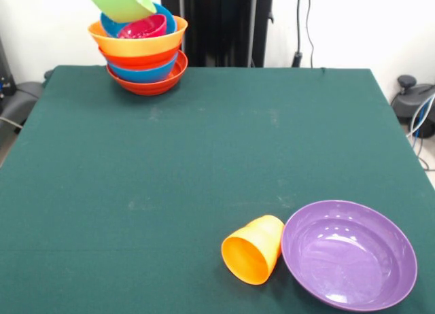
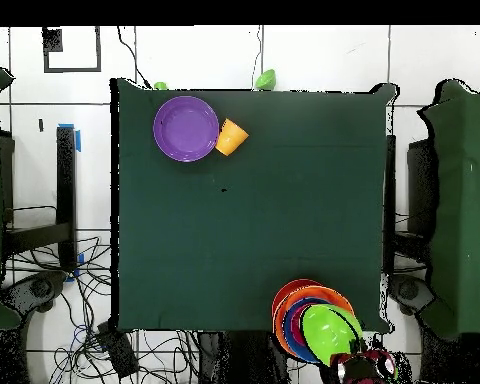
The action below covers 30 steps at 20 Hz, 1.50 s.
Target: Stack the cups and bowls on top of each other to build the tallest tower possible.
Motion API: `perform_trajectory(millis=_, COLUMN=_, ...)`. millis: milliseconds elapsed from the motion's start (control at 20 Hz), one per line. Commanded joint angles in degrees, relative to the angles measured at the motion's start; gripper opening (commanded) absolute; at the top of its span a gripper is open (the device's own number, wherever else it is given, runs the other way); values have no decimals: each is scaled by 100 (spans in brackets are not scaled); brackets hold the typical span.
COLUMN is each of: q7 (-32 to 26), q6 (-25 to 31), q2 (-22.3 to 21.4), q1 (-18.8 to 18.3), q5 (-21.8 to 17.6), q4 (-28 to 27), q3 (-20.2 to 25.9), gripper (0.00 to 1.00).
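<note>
**Bowl pile in one corner, cup and purple bowl in the other**

On the green tabletop point(image 1: 204, 164) a pile of bowls point(image 1: 144, 59) stands in the far left corner, as the front view shows it. At the bottom is a red-orange bowl point(image 1: 151, 85), then a blue bowl point(image 1: 144, 74), another red-orange one and a wide orange bowl point(image 1: 139, 45). Inside the orange bowl sit a second blue bowl and a small magenta bowl point(image 1: 144, 27). A green bowl point(image 1: 122, 1) is at the very top, tilted to one side and reaching the upper edge of the picture.

The small orange cup point(image 1: 253, 249) lies on its side near the front edge, with its open mouth toward the camera. It touches the large purple bowl point(image 1: 350, 254), which stands upright just beside it on the right.

In the overhead view a dark red and black part of the arm point(image 2: 364, 366) shows just beside the green bowl, at the corner of the tabletop. I cannot tell whether the pincer is apart or together. The cup and the purple bowl are well apart from it, at the opposite side.
</note>
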Motion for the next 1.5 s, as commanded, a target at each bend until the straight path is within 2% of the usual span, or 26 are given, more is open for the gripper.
perform_trajectory(millis=50, q7=1087, q6=199, q2=-256, q1=37, q5=-110, q4=686, q3=-538, gripper=0)
perform_trajectory(millis=100, q7=751, q6=-257, q2=-299, q1=-362, q5=302, q4=1026, q3=31, gripper=0)
perform_trajectory(millis=150, q7=785, q6=-420, q2=-257, q1=-509, q5=387, q4=1095, q3=257, gripper=0)
perform_trajectory(millis=200, q7=865, q6=-530, q2=-237, q1=-678, q5=313, q4=1154, q3=509, gripper=100)
perform_trajectory(millis=450, q7=1294, q6=-1057, q2=-136, q1=-1245, q5=-3, q4=1383, q3=1206, gripper=100)
perform_trajectory(millis=550, q7=1627, q6=-1264, q2=-82, q1=-1513, q5=-119, q4=1476, q3=1589, gripper=100)
perform_trajectory(millis=700, q7=1894, q6=-1280, q2=-91, q1=-1553, q5=0, q4=1495, q3=1811, gripper=100)
perform_trajectory(millis=750, q7=1758, q6=-1111, q2=-152, q1=-1429, q5=116, q4=1436, q3=1627, gripper=100)
perform_trajectory(millis=850, q7=1752, q6=-1032, q2=-194, q1=-1349, q5=203, q4=1412, q3=1555, gripper=100)
perform_trajectory(millis=950, q7=1811, q6=-1128, q2=-160, q1=-1396, q5=138, q4=1438, q3=1591, gripper=100)
perform_trajectory(millis=1150, q7=1720, q6=-1156, q2=-127, q1=-1356, q5=34, q4=1395, q3=1375, gripper=100)
perform_trajectory(millis=1400, q7=1475, q6=-892, q2=-266, q1=-1171, q5=-25, q4=1243, q3=982, gripper=100)
perform_trajectory(millis=1500, q7=1416, q6=-927, q2=-192, q1=-1292, q5=-61, q4=1227, q3=1078, gripper=100)
